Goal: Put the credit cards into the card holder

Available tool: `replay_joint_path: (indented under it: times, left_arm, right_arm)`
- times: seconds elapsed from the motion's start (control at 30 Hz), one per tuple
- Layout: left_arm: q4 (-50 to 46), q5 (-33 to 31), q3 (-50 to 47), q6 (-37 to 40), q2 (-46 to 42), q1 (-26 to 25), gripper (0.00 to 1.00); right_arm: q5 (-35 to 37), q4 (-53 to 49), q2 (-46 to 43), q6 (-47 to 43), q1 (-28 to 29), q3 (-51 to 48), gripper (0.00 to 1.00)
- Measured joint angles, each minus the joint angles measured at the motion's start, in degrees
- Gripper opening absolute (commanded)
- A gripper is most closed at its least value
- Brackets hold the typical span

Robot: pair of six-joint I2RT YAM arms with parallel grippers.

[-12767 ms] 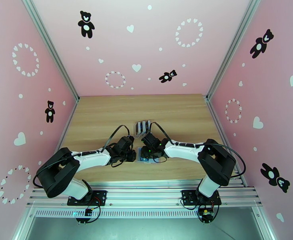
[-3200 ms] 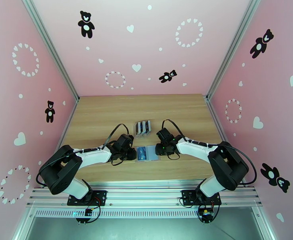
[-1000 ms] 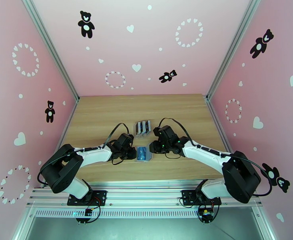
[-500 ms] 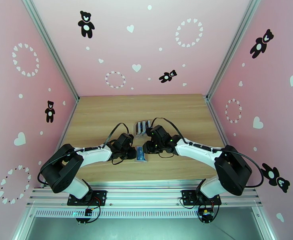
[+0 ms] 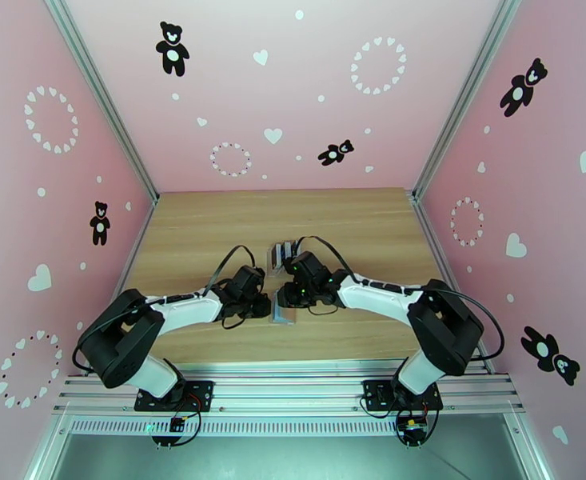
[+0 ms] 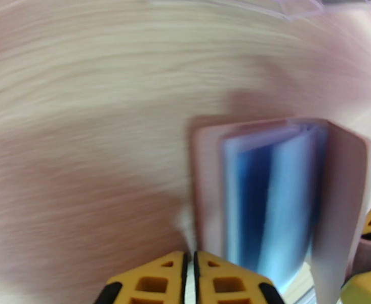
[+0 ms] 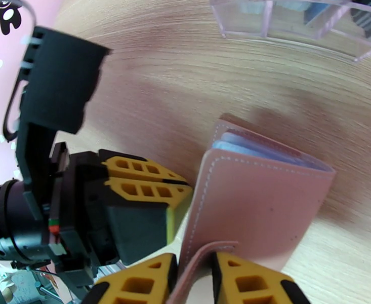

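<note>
Closing step: the holder (image 5: 283, 312), cards already inside, stands half-folded near mid-counter (image 5: 213, 226).
Left jaws, pressed together, sit at the holder's 9 o'clock edge; I cannot tell whether they nip the lower cover. Blue cards (image 6: 266, 198) lie in its sleeves. Right jaws, at 3 o'clock, pinch the snap tab (image 7: 200, 259). Next, I judge, fold the cover flat and press the snap. At 12 o'clock the stand (image 5: 285, 254) holds something blue and dark, unclear what.

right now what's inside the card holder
Inside the card holder, between its half-open pink covers, blue and pale edges of the credit cards show. A blue card face shows, but how many there are cannot be told.
</note>
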Motion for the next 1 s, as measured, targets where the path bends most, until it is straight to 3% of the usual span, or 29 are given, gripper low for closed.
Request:
replay_joint_path:
  times: [0.17, 0.53, 0.77, 1.0]
  left_arm:
    - [-2.8, -2.6, -1.8, 0.2, -3.2, 0.9, 0.16]
    - [-5.9, -4.6, -4.1, 0.2, -7.3, 2.2, 0.16]
    - [-6.4, -4.7, -4.7, 0.2, -8.2, 2.7, 0.16]
    - [-7.4, -5.4, -5.1, 0.2, -10.1, 3.5, 0.16]
  right_arm:
    - [-0.2, 0.7, 2.5, 0.3, 0.5, 1.2, 0.29]
    - [-0.2, 0.9, 6.7, 0.6, 1.5, 3.2, 0.48]
    - [-0.9, 1.1, 7.5, 0.5, 1.9, 4.6, 0.70]
    - [-1.3, 1.1, 7.5, 0.6, 2.3, 5.2, 0.73]
